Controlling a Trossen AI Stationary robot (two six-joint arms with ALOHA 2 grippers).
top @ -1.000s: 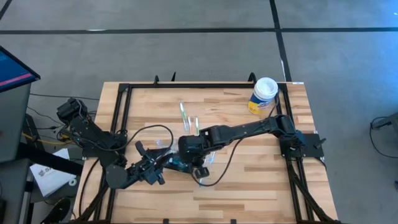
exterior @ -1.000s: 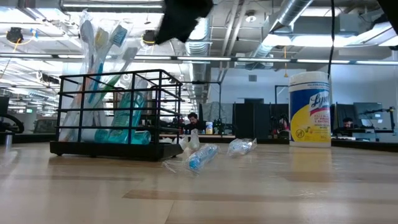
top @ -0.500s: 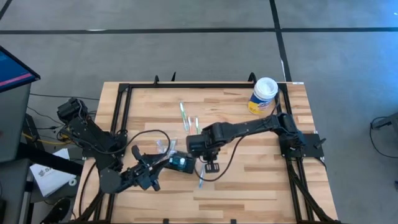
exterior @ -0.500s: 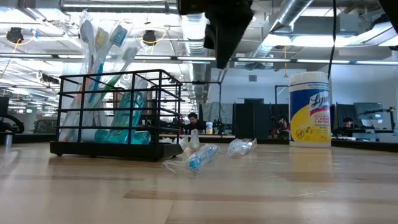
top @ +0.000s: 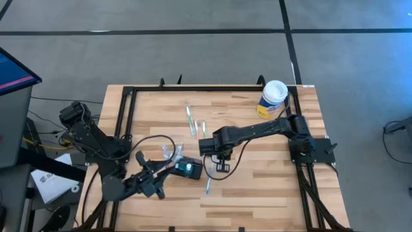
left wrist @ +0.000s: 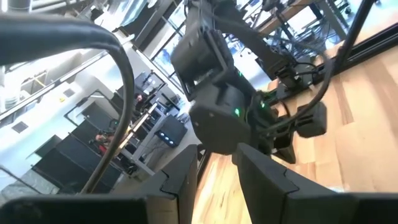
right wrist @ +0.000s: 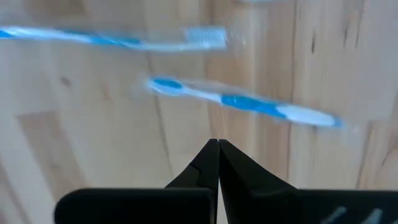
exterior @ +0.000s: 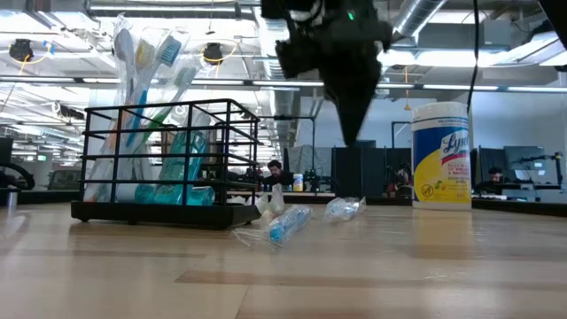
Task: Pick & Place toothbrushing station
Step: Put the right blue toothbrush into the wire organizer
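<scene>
While the high view lays out the whole worktop [top: 257, 193], only the low view shows that the toothbrushing station [exterior: 168, 159] is a black wire basket standing upright with several toothbrushes rising out of it. From above, the toothbrushing station [top: 188, 169] is just a dark block with a teal patch, well apart from the wipes canister [top: 272, 98] at the far right corner.

The right end effector [top: 221, 167] hangs just beside the station, on the canister's side of it. Its own wrist view shows the two fingers pressed together to a point with nothing between them, above two loose blue-and-white toothbrushes [right wrist: 242, 102] lying on the wood. In the low view the right end effector [exterior: 352, 124] tapers down to a dark wedge in front of the room behind.

The left end effector [top: 168, 169] hangs near the station on the side away from the canister, its fingers [left wrist: 264, 180] partly apart. It is well above the worktop and does not touch the station.

A second ago the right end effector was over the station; it has since drawn back toward the canister and finished closing. The station has not moved in the low view. A crumpled wrapper [exterior: 285, 223] lies beside the station.
</scene>
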